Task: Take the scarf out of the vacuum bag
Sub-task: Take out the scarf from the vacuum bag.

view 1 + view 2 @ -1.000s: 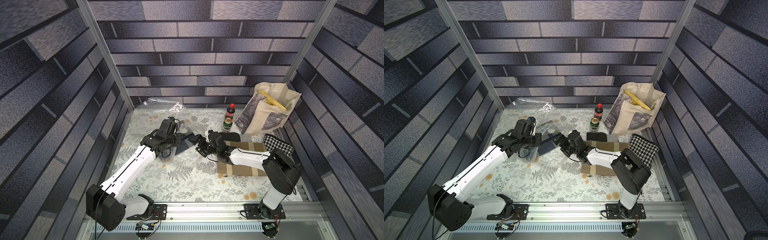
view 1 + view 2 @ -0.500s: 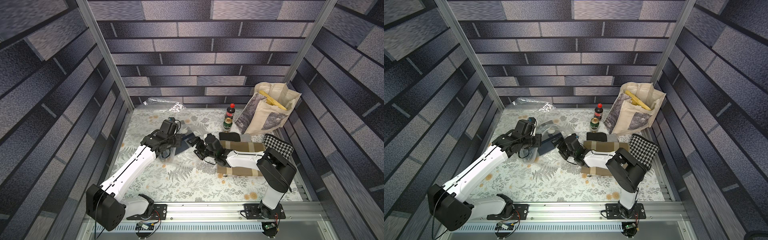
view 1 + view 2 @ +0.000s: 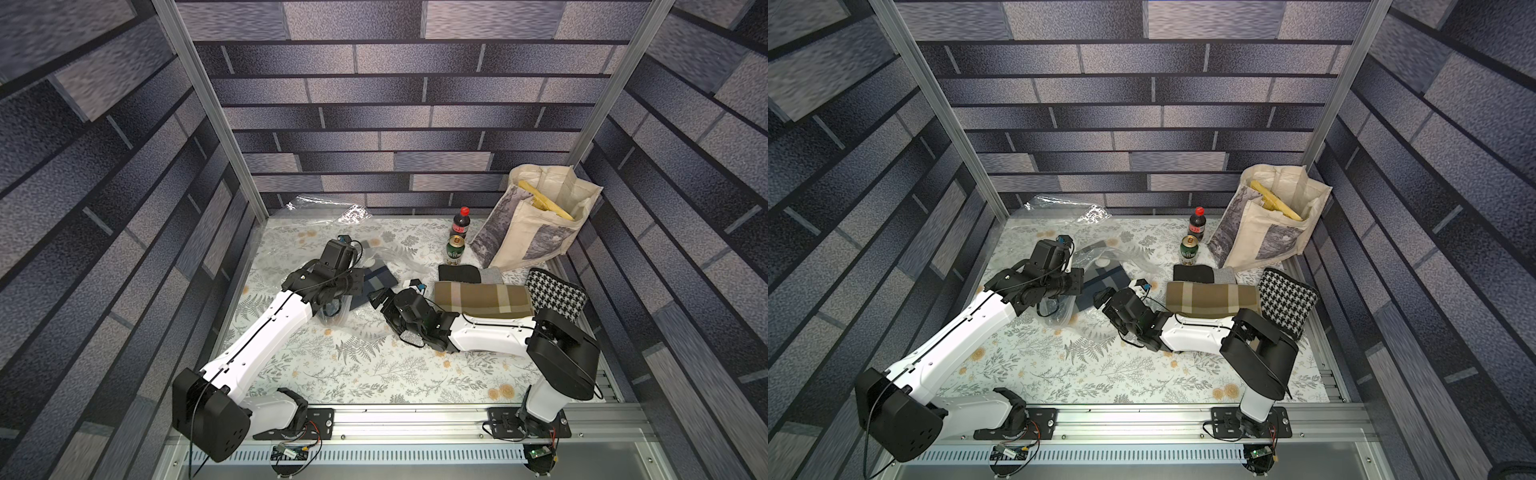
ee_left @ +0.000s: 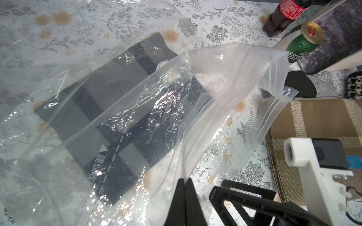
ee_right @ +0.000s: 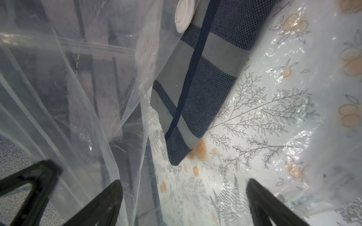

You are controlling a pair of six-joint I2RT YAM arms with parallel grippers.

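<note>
Over the flowered tablecloth [image 3: 374,365], the left gripper [image 4: 185,182] is clenching the upper lip of the vacuum bag [image 4: 225,82], holding its mouth lifted. The right gripper [image 5: 184,183] is reaching in with jaws spread wide, grasping nothing. The blue-grey scarf [image 5: 203,82] is lying flat inside. In both top views the left arm [image 3: 270,328] is hiding the pinch. Compared with a second ago, the right gripper is sitting nearer the scarf.

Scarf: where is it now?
In a top view the scarf lies mid-table inside the vacuum bag, between the left tool and right tool.
</note>
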